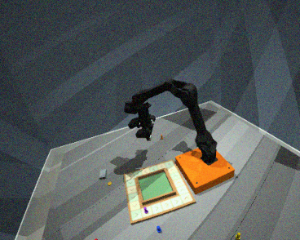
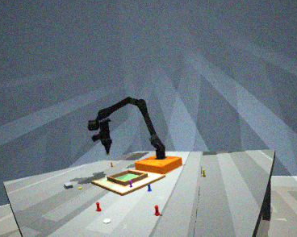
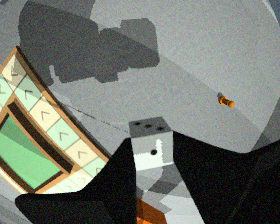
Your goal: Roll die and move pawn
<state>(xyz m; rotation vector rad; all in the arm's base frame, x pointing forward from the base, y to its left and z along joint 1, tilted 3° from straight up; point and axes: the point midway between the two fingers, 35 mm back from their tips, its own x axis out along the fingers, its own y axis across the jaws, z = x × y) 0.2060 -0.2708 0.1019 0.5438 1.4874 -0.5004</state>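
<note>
My gripper (image 1: 149,138) (image 2: 107,153) (image 3: 149,139) is shut on the white die (image 3: 153,144) and holds it above the table, behind the board. In the wrist view one die face shows a single pip and another shows three. The board (image 1: 165,206) (image 2: 111,188) (image 3: 45,114) lies flat, with arrowed squares around the brown-walled tray. The tray's green floor (image 1: 155,185) (image 2: 127,177) (image 3: 25,150) shows no die. The purple pawn (image 1: 146,210) (image 2: 131,183) stands upright on a square along the board's front side.
An orange base (image 1: 206,169) (image 2: 157,164) is beside the board. Around are an orange pawn (image 1: 161,137) (image 2: 111,164) (image 3: 226,101), a blue pawn (image 1: 159,229) (image 2: 149,187), a yellow pawn (image 1: 238,236) (image 2: 203,172), red pawns (image 2: 98,206) (image 2: 156,210), a grey block (image 1: 103,174) (image 2: 68,185) and a yellow disc (image 1: 109,184) (image 2: 80,188).
</note>
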